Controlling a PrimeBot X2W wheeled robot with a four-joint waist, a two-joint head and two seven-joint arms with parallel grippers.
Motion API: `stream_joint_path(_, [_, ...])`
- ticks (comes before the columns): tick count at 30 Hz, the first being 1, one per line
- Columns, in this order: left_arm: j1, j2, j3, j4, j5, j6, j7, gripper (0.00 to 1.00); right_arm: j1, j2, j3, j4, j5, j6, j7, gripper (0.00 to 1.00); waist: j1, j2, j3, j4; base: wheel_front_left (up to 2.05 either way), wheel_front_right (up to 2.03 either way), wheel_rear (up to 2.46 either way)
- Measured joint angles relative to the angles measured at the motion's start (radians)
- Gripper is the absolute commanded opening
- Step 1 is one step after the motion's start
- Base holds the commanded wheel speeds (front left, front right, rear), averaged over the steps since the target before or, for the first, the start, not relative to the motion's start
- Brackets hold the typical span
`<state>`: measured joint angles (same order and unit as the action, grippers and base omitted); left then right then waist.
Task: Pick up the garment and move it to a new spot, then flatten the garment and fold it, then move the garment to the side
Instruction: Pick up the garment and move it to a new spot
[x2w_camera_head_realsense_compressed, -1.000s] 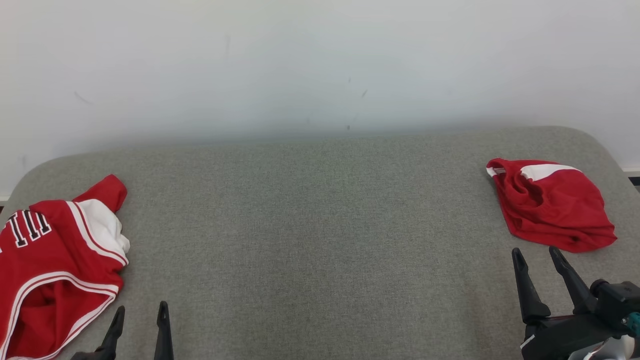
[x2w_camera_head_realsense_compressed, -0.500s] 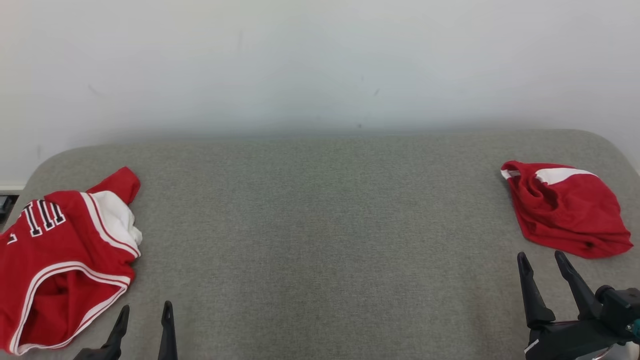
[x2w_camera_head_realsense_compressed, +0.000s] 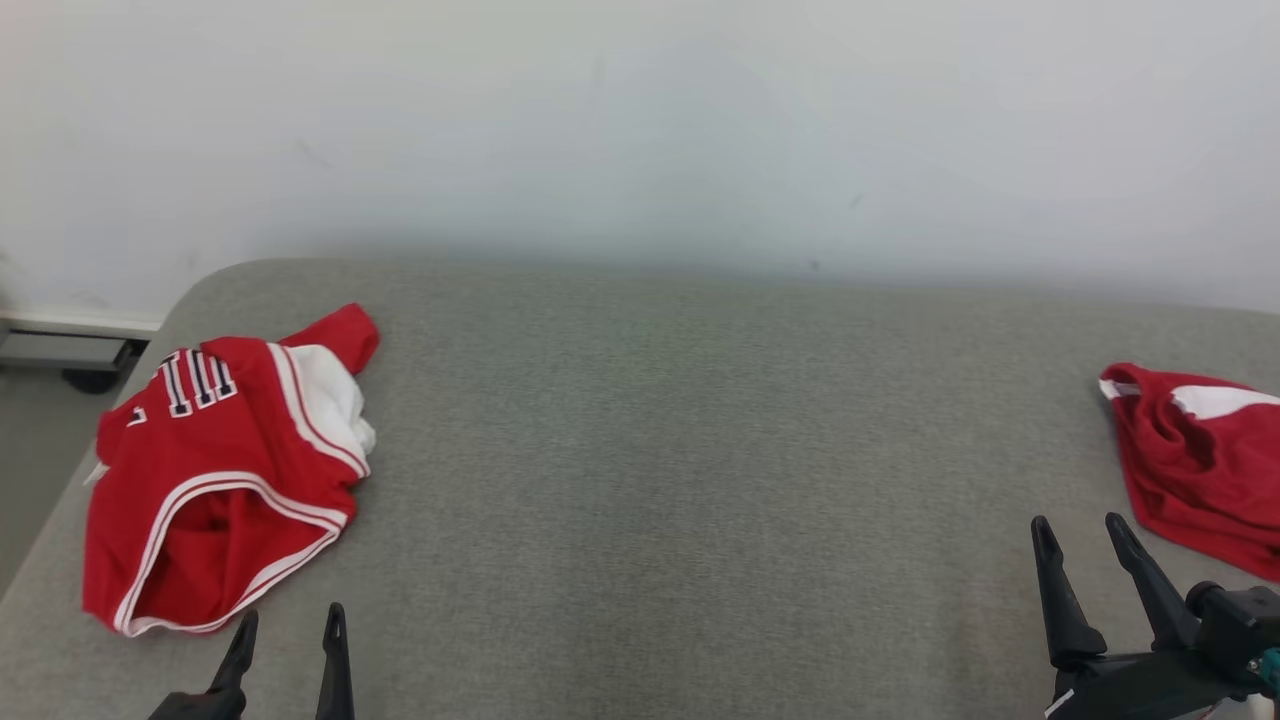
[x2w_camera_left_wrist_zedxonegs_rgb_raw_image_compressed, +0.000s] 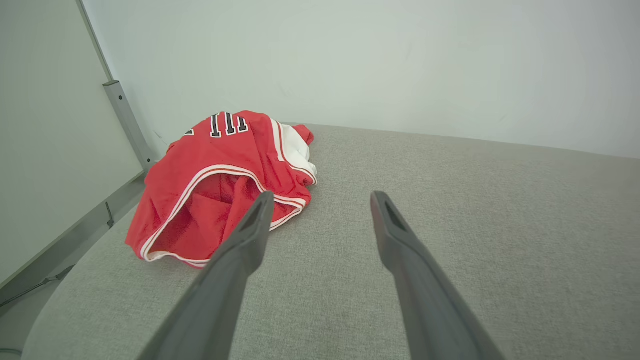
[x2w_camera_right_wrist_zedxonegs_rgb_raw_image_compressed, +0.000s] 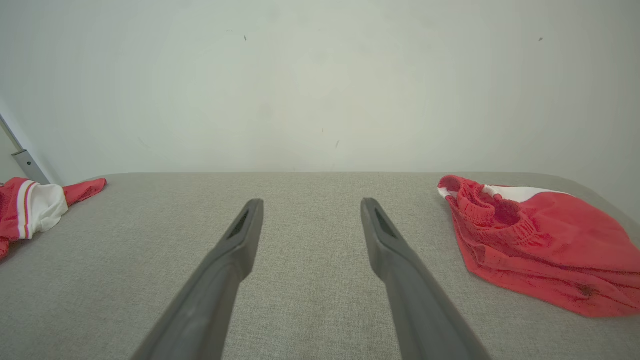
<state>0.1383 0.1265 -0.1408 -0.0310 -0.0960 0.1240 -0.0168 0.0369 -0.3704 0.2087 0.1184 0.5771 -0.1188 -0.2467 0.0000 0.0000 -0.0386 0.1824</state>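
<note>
Status: left gripper (x2w_camera_head_realsense_compressed: 290, 612) and right gripper (x2w_camera_head_realsense_compressed: 1078, 520) at near edge, jaws apart, empty. Just beyond left gripper, jersey (x2w_camera_head_realsense_compressed: 220, 470) crumpled on grey pad (x2w_camera_head_realsense_compressed: 650, 450), untouched. Shorts (x2w_camera_head_realsense_compressed: 1200, 470) bunched at right. Judged at start: pick-up, move, flatten, fold, set-aside all pending.
</note>
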Motion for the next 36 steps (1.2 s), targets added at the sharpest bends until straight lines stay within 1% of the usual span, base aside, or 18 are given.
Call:
stream_joint_path(15, [0.000,0.004,0.013,-0.018,0.000,0.000,0.016,1.00,0.001,0.015,0.019,0.008,0.000,0.000,0.000,1.00,0.0000,0.0000,-0.015,0.164,0.00,0.00,0.00])
stream_joint_path(24, [0.002,0.004,0.022,-0.031,0.002,0.000,0.025,1.00,0.001,0.022,0.027,0.011,-0.007,0.002,0.000,1.00,0.0000,0.0000,-0.022,0.249,0.00,0.00,0.00])
stream_joint_path(30, [0.016,0.015,0.044,-0.046,0.002,0.000,0.034,1.00,-0.007,0.031,0.049,0.012,-0.014,0.005,0.001,1.00,0.0000,0.0000,-0.024,0.293,0.00,0.00,0.00])
stream_joint_path(36, [0.028,0.012,0.068,-0.059,0.002,0.000,0.034,1.00,-0.046,0.034,0.069,0.021,-0.025,0.017,0.010,1.00,0.0000,0.0000,-0.015,0.310,0.00,0.00,0.00])
